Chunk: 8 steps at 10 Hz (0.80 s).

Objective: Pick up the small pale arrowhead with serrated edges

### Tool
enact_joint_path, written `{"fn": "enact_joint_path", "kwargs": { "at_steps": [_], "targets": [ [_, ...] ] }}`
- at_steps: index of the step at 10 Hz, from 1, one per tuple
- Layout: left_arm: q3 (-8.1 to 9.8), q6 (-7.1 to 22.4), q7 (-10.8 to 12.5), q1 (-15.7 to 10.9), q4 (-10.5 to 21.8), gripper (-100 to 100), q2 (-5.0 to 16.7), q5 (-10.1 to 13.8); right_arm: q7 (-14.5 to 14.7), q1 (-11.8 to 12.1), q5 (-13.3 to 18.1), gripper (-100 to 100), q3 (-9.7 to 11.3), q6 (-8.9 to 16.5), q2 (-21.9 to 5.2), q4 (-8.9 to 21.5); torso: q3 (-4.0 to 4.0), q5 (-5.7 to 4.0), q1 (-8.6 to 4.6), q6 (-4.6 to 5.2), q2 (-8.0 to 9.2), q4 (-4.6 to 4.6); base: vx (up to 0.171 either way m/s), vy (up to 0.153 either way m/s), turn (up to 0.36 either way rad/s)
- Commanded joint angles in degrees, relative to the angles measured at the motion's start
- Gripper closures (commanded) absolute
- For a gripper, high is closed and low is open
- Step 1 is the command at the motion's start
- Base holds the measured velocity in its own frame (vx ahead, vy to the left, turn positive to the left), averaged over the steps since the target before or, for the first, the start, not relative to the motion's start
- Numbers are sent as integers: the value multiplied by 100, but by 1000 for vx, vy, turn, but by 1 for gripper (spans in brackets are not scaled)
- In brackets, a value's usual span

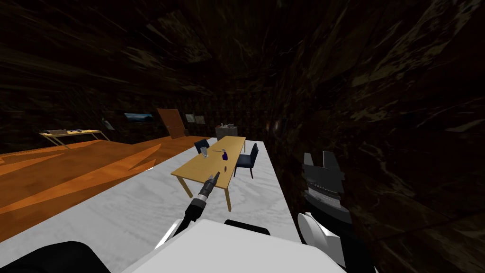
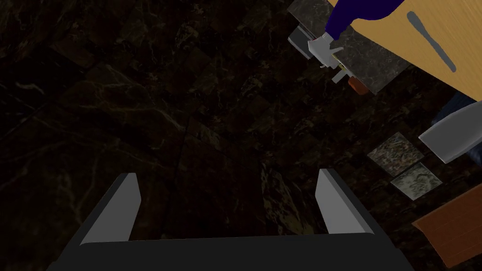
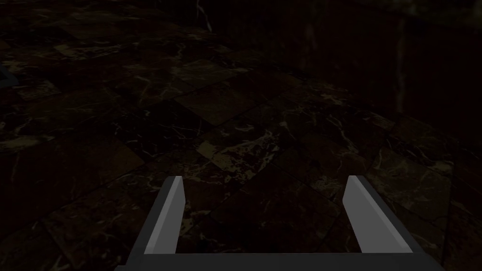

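Note:
A wooden table (image 1: 199,168) stands ahead on a pale floor strip. On it are a clear glass (image 1: 204,151) and a purple bottle (image 1: 225,155). My left gripper (image 1: 216,176) reaches out over the table's near end and is open with nothing between its fingers (image 2: 226,175). In the left wrist view a small pale jagged thing (image 2: 325,49) sits at the purple bottle's (image 2: 357,11) narrow end. I cannot tell whether it is the arrowhead or the bottle's cap. A grey slender object (image 2: 430,42) lies on the tabletop. My right gripper (image 1: 323,159) is raised at the right, open (image 3: 264,179).
Dark blue chairs (image 1: 248,159) stand at the table's right and left sides. A grey cabinet (image 1: 226,131) with small items stands beyond it. A dark marbled wall runs close along my right. Orange wood floor (image 1: 71,166), a far side table (image 1: 71,133) and a brown door (image 1: 171,123) lie left.

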Motion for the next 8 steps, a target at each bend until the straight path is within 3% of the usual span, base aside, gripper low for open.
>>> {"fn": "enact_joint_path", "kwargs": {
  "at_steps": [1,8],
  "targets": [
    [0,158,-157,23,214,-100,133,-105,0,0,0,0,0,0,0,0,0,0,0,0,0,0,16,-63,-136],
    [-75,473,-480,-266,1113,-100,422,-497,0,1,0,0,-1,0,0,0,-4,2,12,-2,-7,-1,35,-37,-52]
  ]
}}
